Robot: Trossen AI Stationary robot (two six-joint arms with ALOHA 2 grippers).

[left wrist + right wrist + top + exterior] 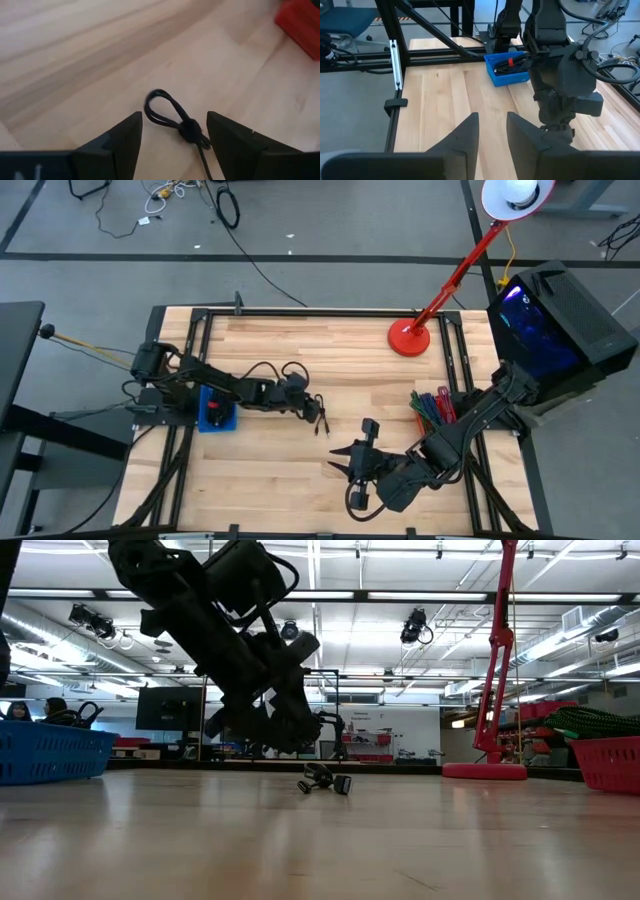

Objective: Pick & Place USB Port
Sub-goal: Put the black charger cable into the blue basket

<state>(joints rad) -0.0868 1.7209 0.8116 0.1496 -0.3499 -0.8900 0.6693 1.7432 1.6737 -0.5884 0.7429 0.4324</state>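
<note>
A black USB cable (172, 116), bundled with a loop at one end, lies flat on the wooden table; it also shows in the high view (322, 420) and the low view (326, 781). My left gripper (174, 131) is open and hovers just over the bundle, one finger on either side, without touching it; it shows in the high view too (308, 406). My right gripper (348, 467) waits near the table's near edge, mostly shut, pointing toward the left arm (492, 131).
A blue bin (217, 411) with cables sits under the left arm at the table's left. At the right are a red bin (433, 406) of cables and a red lamp base (408, 337) near the far edge. Bare wood lies between the arms.
</note>
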